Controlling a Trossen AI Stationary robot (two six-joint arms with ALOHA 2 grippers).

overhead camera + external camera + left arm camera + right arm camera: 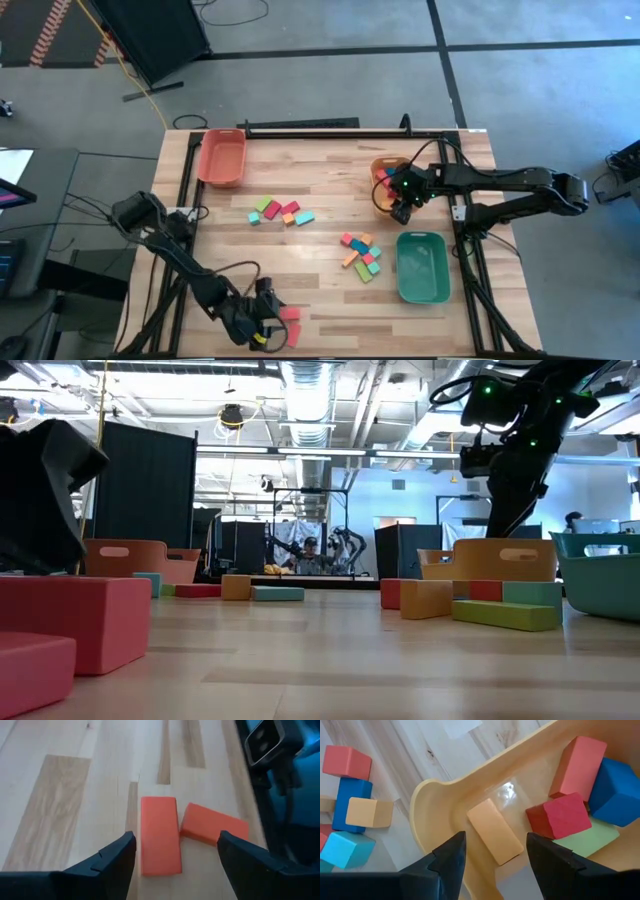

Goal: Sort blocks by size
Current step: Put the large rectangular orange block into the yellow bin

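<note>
the left pincer hangs wide open and empty over two red blocks at the surface's near edge. the right pincer, open and empty, hovers over the orange tray holding several blocks; more lie mid-surface.

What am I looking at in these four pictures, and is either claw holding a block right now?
Two robot arms work at a wooden table. One picture looks straight down, one looks level across the tabletop, and each arm carries a wrist camera. The left gripper hangs open over two red blocks at the table's near edge, holding nothing. The right gripper is open above the orange tray, where an orange block lies beside red, blue and green ones. More blocks lie in two clusters mid-table, with a red-orange tray and a green tray nearby.
</note>
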